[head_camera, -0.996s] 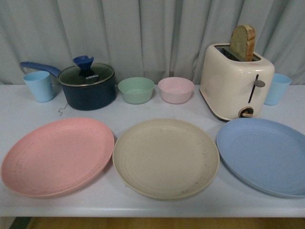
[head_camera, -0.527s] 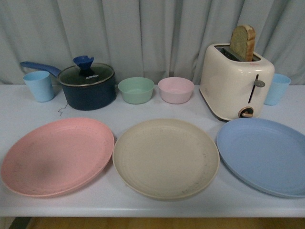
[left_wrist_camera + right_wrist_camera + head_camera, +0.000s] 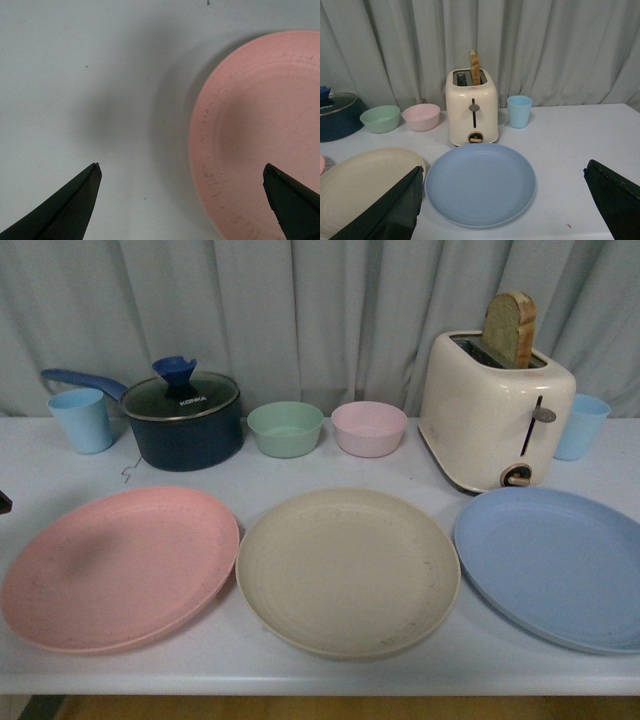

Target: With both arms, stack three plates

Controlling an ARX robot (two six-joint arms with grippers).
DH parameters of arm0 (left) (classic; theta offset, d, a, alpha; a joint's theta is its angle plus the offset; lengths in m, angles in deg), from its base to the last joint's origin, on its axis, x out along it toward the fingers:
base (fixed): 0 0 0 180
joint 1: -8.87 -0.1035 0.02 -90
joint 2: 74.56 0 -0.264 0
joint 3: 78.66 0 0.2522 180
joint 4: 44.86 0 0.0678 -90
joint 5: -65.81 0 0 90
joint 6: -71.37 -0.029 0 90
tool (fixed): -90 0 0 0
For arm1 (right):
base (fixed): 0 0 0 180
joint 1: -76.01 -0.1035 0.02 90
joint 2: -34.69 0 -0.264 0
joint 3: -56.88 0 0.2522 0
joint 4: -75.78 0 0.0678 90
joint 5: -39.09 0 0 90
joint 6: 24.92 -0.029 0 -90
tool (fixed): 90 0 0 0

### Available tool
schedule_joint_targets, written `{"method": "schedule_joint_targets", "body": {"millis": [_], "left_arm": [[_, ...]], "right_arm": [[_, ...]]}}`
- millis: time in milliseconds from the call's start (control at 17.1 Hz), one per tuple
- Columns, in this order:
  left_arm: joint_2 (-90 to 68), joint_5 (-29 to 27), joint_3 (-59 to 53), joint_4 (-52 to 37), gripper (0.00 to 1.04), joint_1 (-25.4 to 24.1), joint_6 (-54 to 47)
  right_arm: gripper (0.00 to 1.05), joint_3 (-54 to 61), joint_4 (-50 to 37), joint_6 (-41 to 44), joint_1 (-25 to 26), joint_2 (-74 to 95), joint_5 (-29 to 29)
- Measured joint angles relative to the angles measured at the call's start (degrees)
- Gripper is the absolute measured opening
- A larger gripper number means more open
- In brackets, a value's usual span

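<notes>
White table, everything flat on it. Straight below the left gripper, jaws spread wide, lies the rim of the pink plate, with bare tabletop under the rest of the gap. Just ahead of the right gripper, jaws also wide, sits the blue plate, and the beige plate is just beside it, toward the left arm. Further out from that gripper: cream toaster, blue cup, pink bowl, green bowl, dark pot, and a second blue cup.
</notes>
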Motion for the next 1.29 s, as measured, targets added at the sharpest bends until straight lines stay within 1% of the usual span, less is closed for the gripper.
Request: {"method": "schedule_joint_targets", "body": {"millis": [469, 527, 645, 938, 1114, 1289], "left_arm": [[-14.4, 1.1, 6.6, 0.3, 0.98, 0.1, -0.9], [-15.9, 1.2, 6.8, 0.3, 0.96, 0.1, -0.9], [-17.3, 1.4, 7.4, 0.7, 0.75, 0.0, -0.7], [-17.6, 3.7, 7.8, 1.4, 0.21, -0.1, 1.1], [-17.3, 4.3, 7.9, 1.4, 0.12, -0.5, 2.3], [-17.1, 5.1, 7.9, 1.4, 0.08, -0.7, 3.4]], "right_arm": [[0.98, 0.0, 0.0, 0.0, 0.0, 0.0, 0.0], [0.98, 0.0, 0.0, 0.0, 0.0, 0.0, 0.0], [0.98, 0.0, 0.0, 0.0, 0.0, 0.0, 0.0], [0.98, 0.0, 0.0, 0.0, 0.0, 0.0, 0.0], [0.98, 0.0, 0.0, 0.0, 0.0, 0.0, 0.0], [0.98, 0.0, 0.0, 0.0, 0.0, 0.0, 0.0]]}}
